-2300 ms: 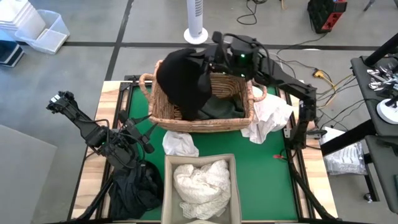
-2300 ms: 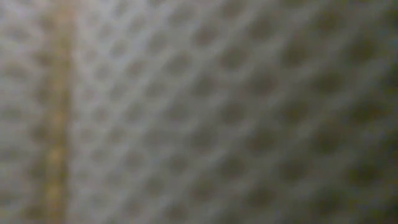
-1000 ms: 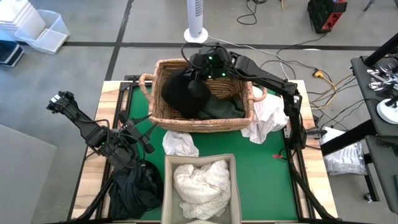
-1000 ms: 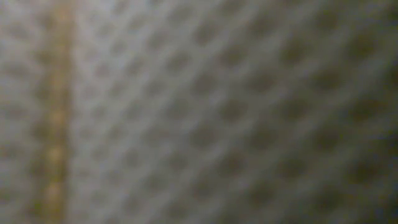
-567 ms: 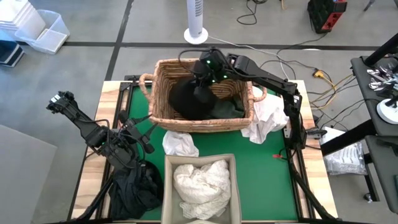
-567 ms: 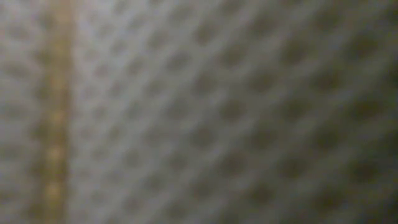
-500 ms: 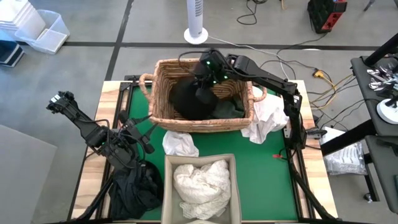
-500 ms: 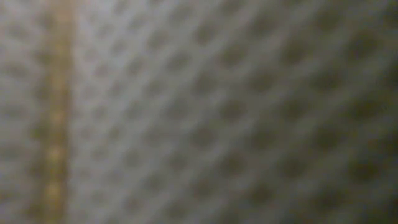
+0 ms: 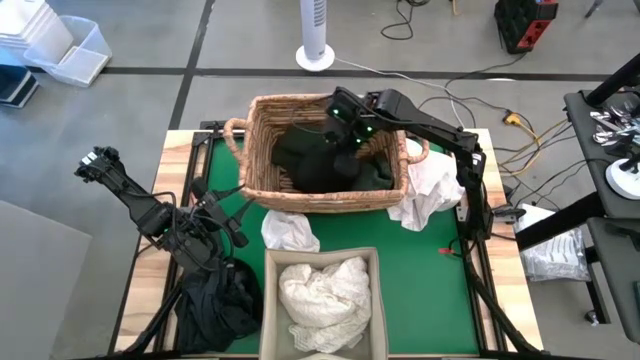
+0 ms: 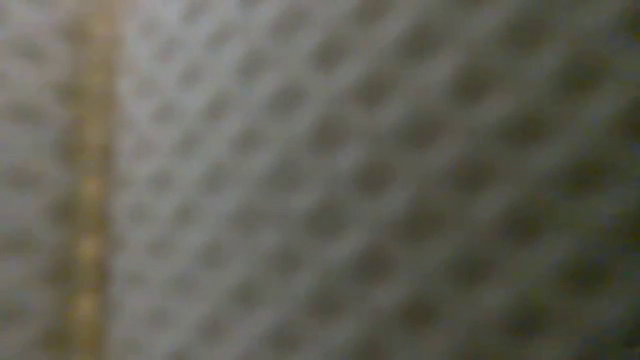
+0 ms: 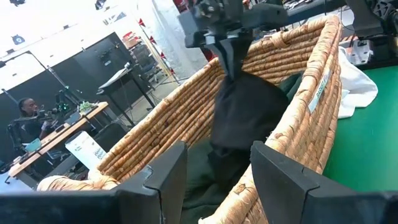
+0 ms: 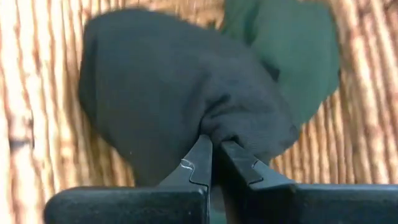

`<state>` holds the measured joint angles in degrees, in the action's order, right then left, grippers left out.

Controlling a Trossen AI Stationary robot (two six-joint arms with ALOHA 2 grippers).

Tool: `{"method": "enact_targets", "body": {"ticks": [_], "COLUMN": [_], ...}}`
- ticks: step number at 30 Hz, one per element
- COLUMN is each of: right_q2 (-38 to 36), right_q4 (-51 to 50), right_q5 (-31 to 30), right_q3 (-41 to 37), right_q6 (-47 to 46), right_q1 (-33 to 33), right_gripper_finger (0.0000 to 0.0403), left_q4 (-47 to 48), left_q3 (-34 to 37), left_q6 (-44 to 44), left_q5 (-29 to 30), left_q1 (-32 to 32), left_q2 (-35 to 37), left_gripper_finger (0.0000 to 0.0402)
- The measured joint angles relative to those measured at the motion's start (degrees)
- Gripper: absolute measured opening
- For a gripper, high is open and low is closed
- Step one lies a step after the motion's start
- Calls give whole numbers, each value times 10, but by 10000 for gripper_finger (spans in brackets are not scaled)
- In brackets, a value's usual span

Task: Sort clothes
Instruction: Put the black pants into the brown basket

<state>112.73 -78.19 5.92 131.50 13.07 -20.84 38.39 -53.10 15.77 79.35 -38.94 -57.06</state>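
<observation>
On the left of the table you see the left gripper high over the green mat, beside the basket's left end and farther back than a heap of dark clothes at the near left corner. In its own wrist view its two fingers stand well apart, with nothing between them, and they look toward the wicker basket.

Going to the right, a small white garment lies on the mat between the basket and the grey bin. This bin stands at the near middle and has white clothes inside.

The basket is at the far middle of the table. Inside it you see a black garment and a dark green garment beside it. The right gripper is over the basket, and in the right wrist view its fingers are closed narrow on a fold of the black garment, which hangs down into the basket.

Farther right, a white garment lies on the mat and touches the basket's right end.

The low view shows only a blurred mesh pattern, so you cannot tell anything from it.
</observation>
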Motion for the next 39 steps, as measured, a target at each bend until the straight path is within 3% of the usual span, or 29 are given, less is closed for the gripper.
{"method": "enact_targets", "body": {"ticks": [13, 21, 39], "right_q2": [0, 0, 0], "right_q4": [-114, -118, -117], "right_q5": [-1, -3, -31], "right_q3": [0, -1, -4], "right_q6": [17, 20, 20], "right_q1": [0, 0, 0], "right_gripper_finger": [9, 11, 80], "left_q4": [0, 0, 0], "left_q3": [0, 0, 0], "left_q6": [1, 2, 2], "left_q5": [-3, -9, -9], "left_q1": [0, 0, 0], "left_q2": [0, 0, 0], "left_gripper_finger": [157, 157, 157]}}
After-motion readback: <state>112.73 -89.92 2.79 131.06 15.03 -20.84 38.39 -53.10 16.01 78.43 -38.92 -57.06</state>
